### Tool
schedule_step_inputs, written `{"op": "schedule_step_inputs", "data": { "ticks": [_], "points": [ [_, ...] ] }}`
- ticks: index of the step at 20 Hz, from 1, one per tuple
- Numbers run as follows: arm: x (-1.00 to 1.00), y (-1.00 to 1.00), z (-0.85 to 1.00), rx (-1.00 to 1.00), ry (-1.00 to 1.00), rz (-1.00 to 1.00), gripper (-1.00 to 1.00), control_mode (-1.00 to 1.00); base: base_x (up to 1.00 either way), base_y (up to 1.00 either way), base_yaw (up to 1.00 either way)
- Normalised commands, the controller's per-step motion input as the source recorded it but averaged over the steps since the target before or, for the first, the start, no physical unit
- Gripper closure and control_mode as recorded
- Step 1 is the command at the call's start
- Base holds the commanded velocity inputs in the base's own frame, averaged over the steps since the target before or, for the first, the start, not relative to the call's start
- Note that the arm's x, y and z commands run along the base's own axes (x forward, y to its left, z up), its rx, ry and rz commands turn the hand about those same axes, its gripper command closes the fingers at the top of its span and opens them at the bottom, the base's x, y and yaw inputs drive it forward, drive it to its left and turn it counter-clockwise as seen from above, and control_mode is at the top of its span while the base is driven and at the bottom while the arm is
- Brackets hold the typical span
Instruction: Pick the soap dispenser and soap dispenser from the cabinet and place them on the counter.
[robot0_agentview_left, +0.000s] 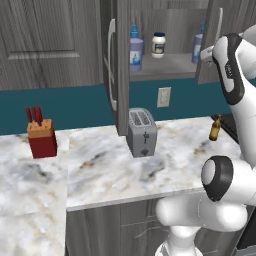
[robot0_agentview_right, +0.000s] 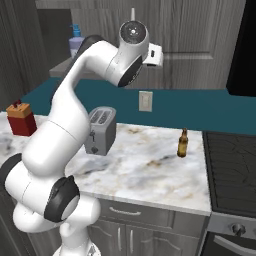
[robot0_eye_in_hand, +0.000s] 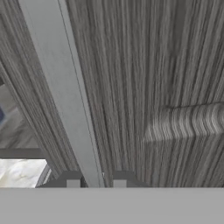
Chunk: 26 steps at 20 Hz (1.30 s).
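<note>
Glossy white arm (robot0_agentview_right: 65, 125), dark rounded joints

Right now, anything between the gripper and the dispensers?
Yes: the right cabinet door. The gripper is shut on its bar handle, the door part open. One dispenser stands on the shelf at left beside a white jar; the other peeks out behind the door edge.
</note>
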Motion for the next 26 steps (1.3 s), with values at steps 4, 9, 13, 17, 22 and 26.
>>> {"op": "schedule_step_inputs", "data": {
  "ticks": [4,9,13,17,22,26],
  "points": [
    [-0.13,-0.31,0.04,-0.02,0.01,-0.02,1.00,-1.00,0.00,0.00,0.00],
    [-0.23,-0.43,0.00,0.00,-0.02,-0.02,1.00,-1.00,0.00,0.00,0.00],
    [-0.21,-0.47,0.08,0.00,-0.01,-0.02,1.00,-1.00,0.00,0.00,0.00],
    [-0.20,-0.44,0.18,-0.02,-0.01,-0.02,1.00,-1.00,0.00,0.00,0.00],
    [-0.20,-0.30,0.25,-0.06,0.02,-0.02,1.00,-1.00,0.00,0.00,0.00],
    [-0.29,-0.32,0.18,-0.03,0.00,-0.04,1.00,-1.00,0.00,0.00,0.00]
  ]
}}
